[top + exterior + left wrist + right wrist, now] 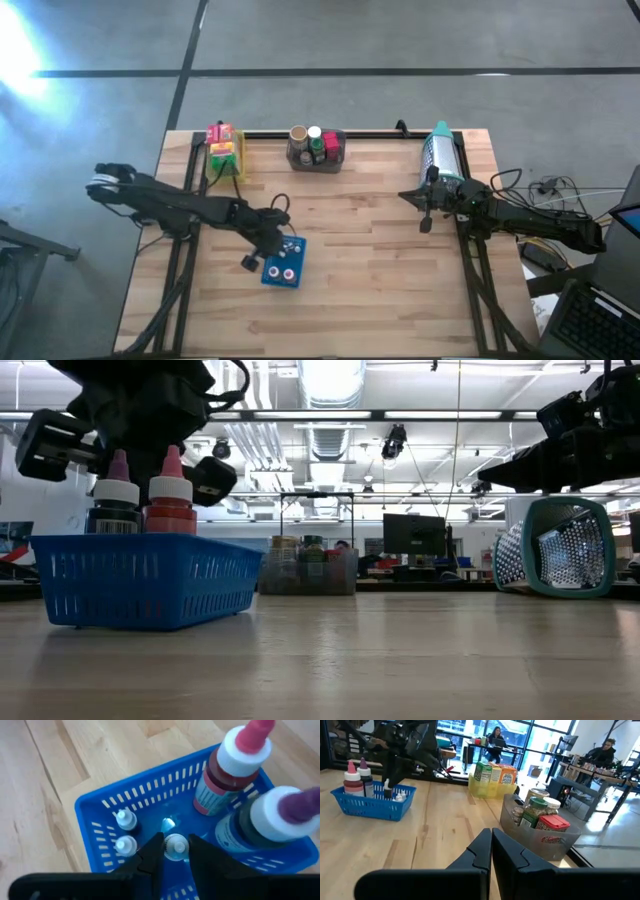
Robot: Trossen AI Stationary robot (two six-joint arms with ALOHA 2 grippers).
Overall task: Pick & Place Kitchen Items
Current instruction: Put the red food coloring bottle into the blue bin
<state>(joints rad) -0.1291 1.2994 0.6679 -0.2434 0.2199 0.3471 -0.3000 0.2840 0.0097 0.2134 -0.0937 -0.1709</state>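
On the wooden bench [380,260], near its front left part, the blue tray [283,262] sits under the left gripper [175,851], whose fingers are pinched on a tiny white-capped bottle [174,845] inside it. Two taller dropper bottles, red [226,775] and dark with a purple tip [265,822], stand upright at one end of the tray, and two more tiny bottles [125,831] lie beside the held one. So the tray is partly filled, and I judge this bottle is just being set down or taken up; which, I cannot tell.

Along the back edge, the grey bin [316,150] at the middle holds jars and cans, and the yellow bin [224,152] toward the back left corner holds small boxes, so most items look unmoved. A perforated teal-rimmed grater [442,152] lies on its side near the back right corner.

The right gripper [491,851] waits clenched and empty over the right edge. The tall droppers crowd the tray; the left fingers have little room beside them.
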